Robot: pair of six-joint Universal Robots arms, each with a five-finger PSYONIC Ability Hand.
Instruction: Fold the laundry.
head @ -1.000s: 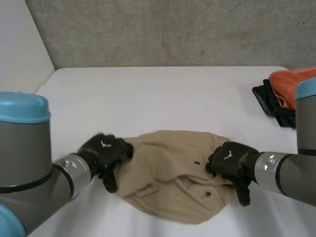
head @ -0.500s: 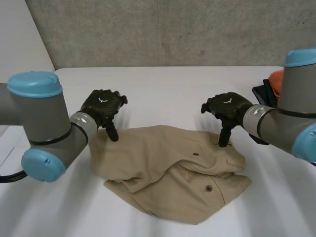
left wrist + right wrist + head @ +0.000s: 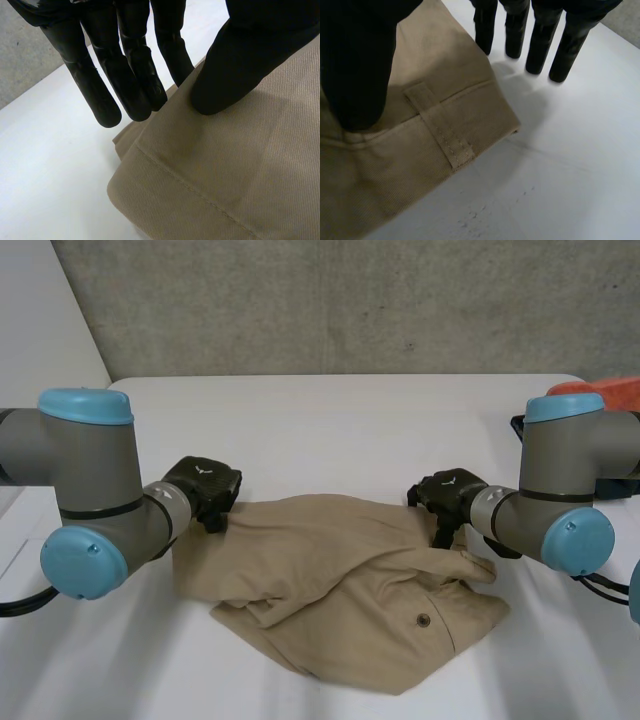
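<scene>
Trousers (image 3: 340, 580) in tan cloth are seen bunched in a loose heap on the near middle of the white tabletop (image 3: 330, 420), with a button (image 3: 423, 620) turned up towards the heap's front edge. The left hand (image 3: 203, 485) is set at the far left corner of the trousers. In its wrist view the thumb (image 3: 235, 65) is laid on top of the hemmed corner, while the fingers (image 3: 135, 90) are closed in towards it at the edge, so the cloth is pinched. The right hand (image 3: 445, 498) is placed at the far right edge. There its thumb is pressed on the cloth just beside a belt loop (image 3: 440, 127), and its straight fingers are pointed at bare tabletop beyond the fold, so no cloth is held. Wide bare surface is found beyond the heap and to its left. An orange cloth (image 3: 610, 390) and a black cloth (image 3: 522, 428) are piled at the far right edge, well apart from the trousers.
</scene>
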